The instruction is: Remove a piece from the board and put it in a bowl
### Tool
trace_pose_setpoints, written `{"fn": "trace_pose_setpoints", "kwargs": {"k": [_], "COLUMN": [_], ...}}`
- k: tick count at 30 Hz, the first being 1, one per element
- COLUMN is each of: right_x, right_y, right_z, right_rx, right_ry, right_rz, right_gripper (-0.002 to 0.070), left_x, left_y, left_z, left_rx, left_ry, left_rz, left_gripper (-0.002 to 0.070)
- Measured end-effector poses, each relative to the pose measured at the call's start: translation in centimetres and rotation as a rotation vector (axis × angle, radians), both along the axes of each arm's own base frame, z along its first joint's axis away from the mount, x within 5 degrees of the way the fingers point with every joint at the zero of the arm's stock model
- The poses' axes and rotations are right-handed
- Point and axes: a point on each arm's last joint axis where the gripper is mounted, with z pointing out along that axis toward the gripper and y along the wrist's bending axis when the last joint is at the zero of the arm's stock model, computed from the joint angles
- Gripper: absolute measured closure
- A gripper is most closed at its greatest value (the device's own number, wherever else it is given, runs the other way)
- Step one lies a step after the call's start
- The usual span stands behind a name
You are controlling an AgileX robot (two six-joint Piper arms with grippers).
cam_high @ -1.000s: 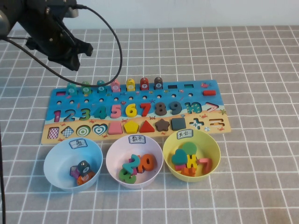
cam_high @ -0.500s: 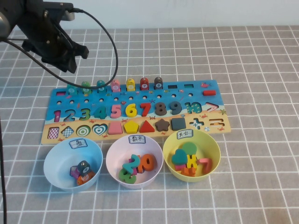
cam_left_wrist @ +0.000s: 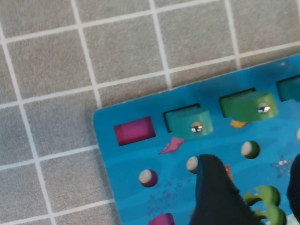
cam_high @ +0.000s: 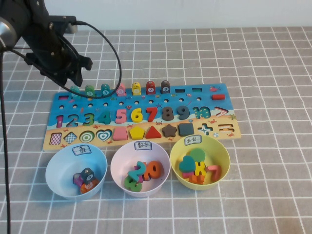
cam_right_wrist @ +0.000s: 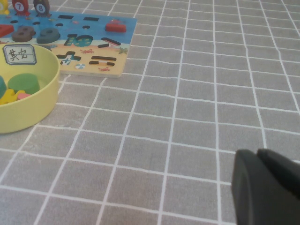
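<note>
The teal fish piece [cam_left_wrist: 190, 123] stands in its slot at the far left end of the board [cam_high: 204, 100], beside a brighter green fish peg [cam_left_wrist: 248, 105]. In the high view the piece [cam_high: 74, 90] shows just under my left gripper [cam_high: 73, 79]. My left gripper [cam_left_wrist: 253, 197] hovers over the board's left corner, open, holding nothing, a short way from the piece. The pale blue bowl [cam_high: 53, 165] sits in front of the board at the left, with a few pegs inside. My right gripper [cam_right_wrist: 257, 157] is shut, low over the bare cloth to the right of the board.
A pink bowl [cam_high: 117, 165] with number pieces and a yellow bowl [cam_high: 222, 151] with shape pieces stand beside the blue one. More fish pegs [cam_high: 136, 88] line the board's far edge. The left arm's cable [cam_high: 117, 58] loops above the board.
The left arm has come down and nearer to the board's far left corner, over the fish pegs, and its jaws have opened. The pieces and bowls have not moved.
</note>
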Motion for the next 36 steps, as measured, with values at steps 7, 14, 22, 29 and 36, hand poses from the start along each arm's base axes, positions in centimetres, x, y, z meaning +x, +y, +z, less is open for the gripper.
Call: {"fn": "trace_pose_setpoints", "kwargs": {"k": [7, 14, 22, 29, 36], "right_x": [0.0, 0.0, 0.0, 0.0, 0.0], "right_y": [0.0, 0.0, 0.0, 0.0, 0.0], "right_z": [0.0, 0.0, 0.0, 0.0, 0.0], "right_rx": [0.0, 0.0, 0.0, 0.0, 0.0], "right_ry": [0.0, 0.0, 0.0, 0.0, 0.0], "right_rz": [0.0, 0.0, 0.0, 0.0, 0.0], "right_gripper": [0.0694, 0.0694, 0.0694, 0.0694, 0.0694], "left_x": [0.3, 0.5, 0.9, 1.0, 1.4], "left_y": [0.6, 0.6, 0.3, 0.4, 0.3], "left_z": [-0.9, -1.4, -2.6, -2.9, -4.6], "left_rx": [0.033, 0.024, 0.0, 0.005, 0.01], "left_ry": [0.015, 0.028, 0.04, 0.035, 0.056], "left_rz": [0.016, 0.047, 0.052, 0.054, 0.055], "left_gripper": [0.0382, 0.0382, 0.0382, 0.0381, 0.0381]}}
